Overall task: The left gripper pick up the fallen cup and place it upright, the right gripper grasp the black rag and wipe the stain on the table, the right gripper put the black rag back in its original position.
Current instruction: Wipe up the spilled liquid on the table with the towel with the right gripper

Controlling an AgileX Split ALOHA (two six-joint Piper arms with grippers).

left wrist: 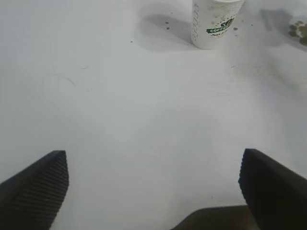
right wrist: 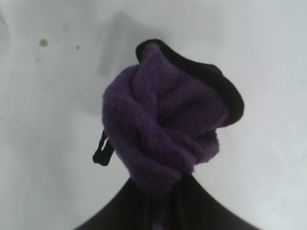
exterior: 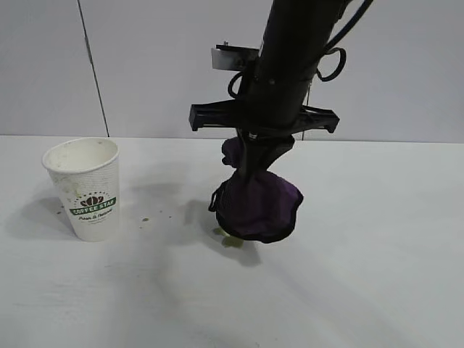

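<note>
Black rag (exterior: 257,206) over stain (exterior: 230,241)

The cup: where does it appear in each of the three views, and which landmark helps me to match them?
Exterior view: the cup stands upright at the left on the table, apart from the black rag held by the right gripper.
Left wrist view: the cup is at the top edge, right of centre, its rim cut off.
Right wrist view: only a sliver of it shows at the left edge, near the top.
Shared landmark: the stain, visible in the exterior and left wrist views.
</note>
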